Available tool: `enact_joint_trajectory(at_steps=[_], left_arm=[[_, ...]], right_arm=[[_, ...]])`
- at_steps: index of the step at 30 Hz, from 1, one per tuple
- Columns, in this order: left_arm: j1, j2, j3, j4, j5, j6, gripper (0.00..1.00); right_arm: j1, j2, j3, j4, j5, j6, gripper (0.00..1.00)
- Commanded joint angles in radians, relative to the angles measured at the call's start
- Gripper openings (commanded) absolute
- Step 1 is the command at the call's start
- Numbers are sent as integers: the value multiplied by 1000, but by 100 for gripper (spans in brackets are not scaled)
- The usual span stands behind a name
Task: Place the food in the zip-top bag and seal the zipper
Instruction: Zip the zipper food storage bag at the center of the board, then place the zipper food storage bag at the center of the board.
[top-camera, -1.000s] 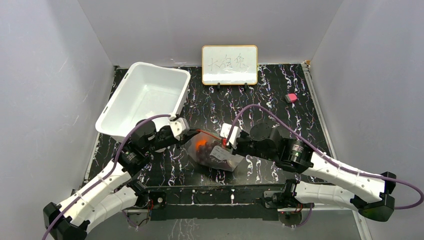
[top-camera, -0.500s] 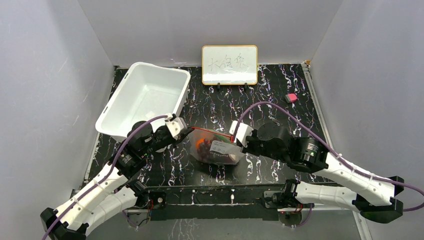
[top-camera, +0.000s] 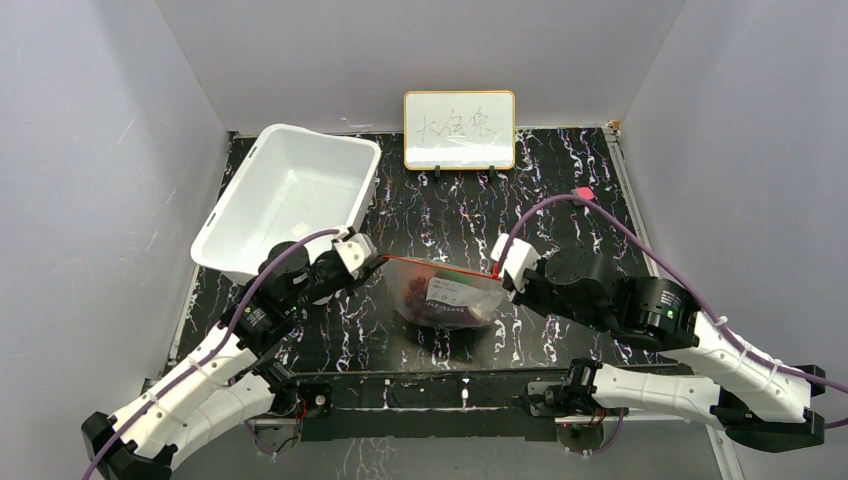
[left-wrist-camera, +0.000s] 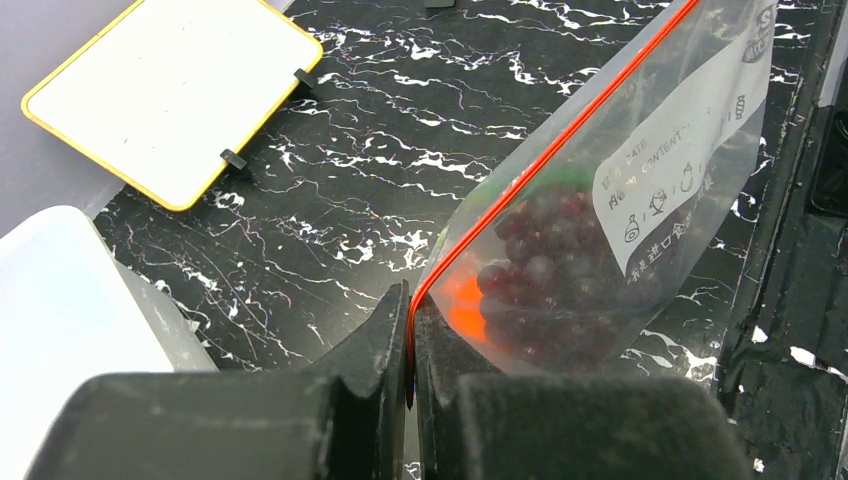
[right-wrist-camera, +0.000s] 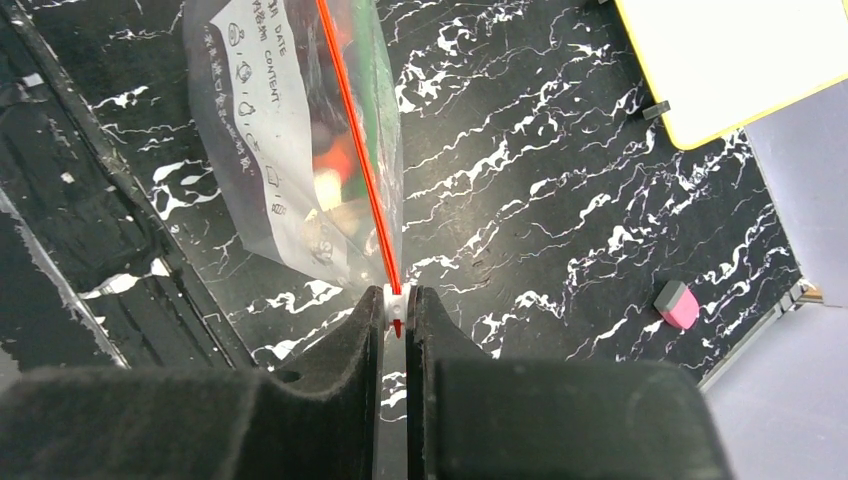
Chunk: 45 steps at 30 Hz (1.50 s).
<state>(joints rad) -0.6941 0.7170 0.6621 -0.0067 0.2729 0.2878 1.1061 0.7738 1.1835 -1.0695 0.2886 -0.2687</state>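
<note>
Tabletop (top-camera: 420, 215) centre: zip-top bag (top-camera: 447, 302), zipper (top-camera: 440, 267) ends in left hand (top-camera: 377, 262), right hand (top-camera: 497, 272)

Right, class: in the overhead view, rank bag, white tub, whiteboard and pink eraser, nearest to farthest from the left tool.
1. Bag, held in the left tool
2. White tub, just behind it
3. Whiteboard, back middle
4. Pink eraser, back right

right fingers (right-wrist-camera: 345, 365) slid rightward, zipper (right-wrist-camera: 361, 170) pulled taut
</note>
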Motion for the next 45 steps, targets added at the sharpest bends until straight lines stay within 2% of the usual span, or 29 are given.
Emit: enact_joint_trajectory(at_steps=[1, 8, 13, 16, 17, 19, 23, 26, 27, 28, 29, 32, 34, 41, 45], left_arm=[[22, -22, 35, 9, -97, -12, 0], [22, -45, 115, -157, 59, -70, 0], [21, -14, 146, -236, 117, -105, 0], [21, 33, 148, -227, 107, -107, 0], [22, 49, 150, -217, 99, -110, 3], [21, 77, 157, -191, 83, -122, 14], [22, 110, 196, -140, 34, -176, 43], [22, 125, 234, -150, -19, -214, 63], [22, 129, 244, -159, -34, -222, 71], [21, 131, 257, -171, -43, -230, 92], [21, 131, 266, -183, -51, -238, 98], [21, 114, 277, -208, -82, -269, 98], [21, 94, 271, -214, -108, -297, 98], [21, 67, 256, -272, -227, -406, 98], [21, 81, 283, -315, -298, -505, 98]], right_arm=[[-6, -20, 64, -74, -16, 45, 0], [-6, -45, 13, 66, -312, 95, 0], [-6, -83, -54, 225, -297, 93, 0], [-7, -59, -118, 295, -164, 51, 0], [-6, -35, -135, 316, -103, 49, 0], [-6, 11, -156, 347, -17, 46, 0], [-9, 103, -186, 406, 128, 58, 0], [-64, 164, -204, 451, 194, 78, 0], [-100, 179, -206, 466, 182, 84, 0], [-145, 194, -206, 484, 153, 90, 0], [-195, 204, -208, 502, 113, 95, 0], [-360, 238, -215, 553, -2, 106, 0], [-419, 271, -210, 569, -19, 117, 0], [-501, 386, -203, 614, 1, 175, 1], [-503, 407, -186, 609, 34, 226, 15]])
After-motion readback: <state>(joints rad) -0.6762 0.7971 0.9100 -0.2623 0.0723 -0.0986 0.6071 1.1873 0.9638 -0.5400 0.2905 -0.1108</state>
